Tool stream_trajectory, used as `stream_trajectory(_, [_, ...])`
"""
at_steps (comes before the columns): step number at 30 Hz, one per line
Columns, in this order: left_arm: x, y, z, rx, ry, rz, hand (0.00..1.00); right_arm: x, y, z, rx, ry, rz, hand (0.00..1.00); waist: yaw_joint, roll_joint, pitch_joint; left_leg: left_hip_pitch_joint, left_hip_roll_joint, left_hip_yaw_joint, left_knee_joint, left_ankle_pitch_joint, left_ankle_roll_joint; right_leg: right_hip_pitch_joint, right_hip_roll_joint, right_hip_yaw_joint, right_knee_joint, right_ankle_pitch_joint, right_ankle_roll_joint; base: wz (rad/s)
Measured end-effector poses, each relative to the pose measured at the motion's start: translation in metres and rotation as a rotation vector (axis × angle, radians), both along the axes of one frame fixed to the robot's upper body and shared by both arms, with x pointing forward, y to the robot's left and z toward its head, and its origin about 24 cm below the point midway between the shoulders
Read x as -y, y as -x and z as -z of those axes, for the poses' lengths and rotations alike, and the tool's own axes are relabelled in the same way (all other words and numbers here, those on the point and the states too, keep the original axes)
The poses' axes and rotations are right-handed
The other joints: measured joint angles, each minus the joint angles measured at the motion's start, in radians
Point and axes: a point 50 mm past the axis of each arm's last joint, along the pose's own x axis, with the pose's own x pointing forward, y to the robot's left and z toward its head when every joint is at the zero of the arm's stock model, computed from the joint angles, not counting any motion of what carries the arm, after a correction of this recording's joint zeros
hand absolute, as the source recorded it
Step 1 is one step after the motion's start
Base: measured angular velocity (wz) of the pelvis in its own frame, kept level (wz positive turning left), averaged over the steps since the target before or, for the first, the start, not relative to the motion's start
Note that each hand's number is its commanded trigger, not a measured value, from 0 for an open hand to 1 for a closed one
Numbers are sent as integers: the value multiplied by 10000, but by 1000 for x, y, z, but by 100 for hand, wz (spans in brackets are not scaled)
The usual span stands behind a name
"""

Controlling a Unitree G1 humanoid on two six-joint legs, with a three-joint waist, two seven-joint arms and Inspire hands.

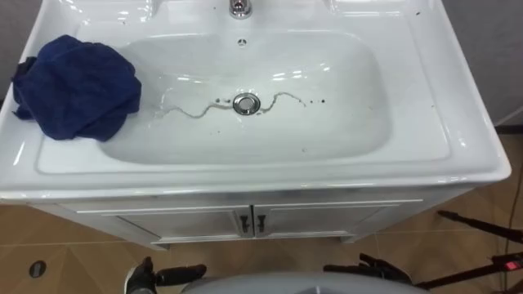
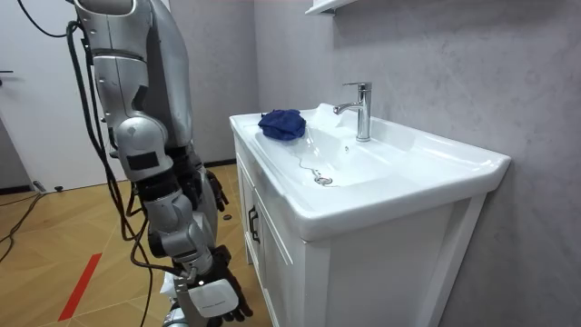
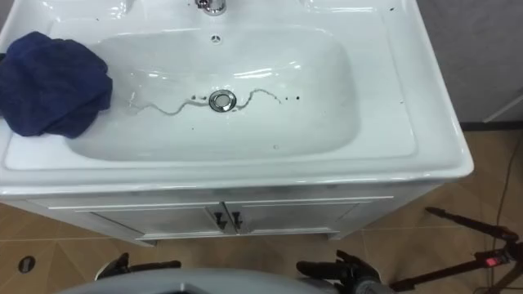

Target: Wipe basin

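While the robot stands upright before the basin's cabinet, arms down, both hands hang low and hold nothing. Left eye view: left hand point(image 1: 176, 275) at the bottom edge, dark fingers loosely extended, closed on nothing. Right hand point(image 1: 372, 268) also at the bottom edge, fingers relaxed and a little apart. Blue cloth point(image 1: 75, 88) lies bunched on the left rim of the white basin point(image 1: 425, 90), partly overhanging the bowl, ahead of the left fingers and well apart from them. Drain point(image 1: 246, 104) sits mid-bowl, ahead of and between the two sets of fingers. A thin wavy grey smear point(image 1: 196, 113) runs across the bowl floor through the drain, with dark specks point(image 1: 323, 101) at its right end. Faucet point(image 1: 239, 8) stands at the far rim. Cabinet point(image 1: 327, 219) shows below the basin, its two door handles point(image 1: 243, 222) ahead of the fingers, between the hands. Dark stand legs point(image 1: 474, 222) rest on the wooden floor point(image 1: 73, 253), to the right of the right fingers. Right eye view: same layout, cloth on the left rim, smear uncleaned. Room view: the right hand hangs nearer the camera, low beside the cabinet front, and the left hand hangs higher beyond it. Both sets of fingers point down, slack. The cloth lies on the rim's far end, above the fingers.
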Motion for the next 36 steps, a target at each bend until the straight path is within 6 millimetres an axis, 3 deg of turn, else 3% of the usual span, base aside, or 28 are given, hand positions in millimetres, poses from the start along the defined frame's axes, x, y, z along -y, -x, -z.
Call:
stream_trajectory(12, [0,2,0,-24,28,-11,0,0,0,0,-20,19,1,0,2,-29,-24,-8,-12,-119,-3,0,0,39,1,-49,-5,0,1,0])
stream_trajectory(16, [-2,4,0,-8,53,-330,0,0,0,0,-33,77,-214,0,22,-55,9,-21,-13,-126,2,0,0,43,0,-93,-17,-1,1,2])
stream_trajectory(23, [-10,29,0,-658,-189,-1502,0,2,-1,0,-111,177,-346,0,59,18,-8,-22,-23,-211,29,0,1,74,-7,-157,-16,-1,1,2])
stream_trajectory(30, [-24,71,-4,-1723,-1098,-3683,0,6,5,0,-397,171,96,0,307,39,1,2,-54,-436,131,-2,1,249,-35,-369,-25,-3,3,10])
stream_trajectory(36, [-43,77,-11,-1931,-2679,-5574,0,13,9,-1,-660,437,108,0,583,142,11,-53,-153,-799,206,5,0,374,-93,-522,-24,-59,47,16])
